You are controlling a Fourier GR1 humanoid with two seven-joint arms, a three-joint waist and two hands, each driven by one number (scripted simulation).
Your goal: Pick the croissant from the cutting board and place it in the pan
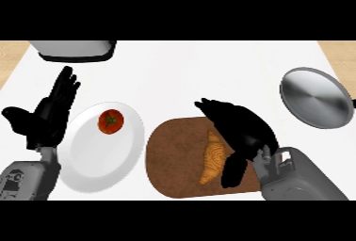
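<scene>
A round brown cutting board [173,155] lies on the white surface [195,75], and a golden croissant [212,157] rests near its middle, pointing top to bottom. The right robot hand [240,127] is spread over the board's right edge, fingers extended, its thumb lying just beside the croissant. Left of the board sits a white plate [90,160] with a red tomato [111,121] near its top. The left robot hand [49,115] is open, fingers up, at the plate's left. A grey pan [316,96] sits far right; a grey appliance [73,49] shows at top left.
</scene>
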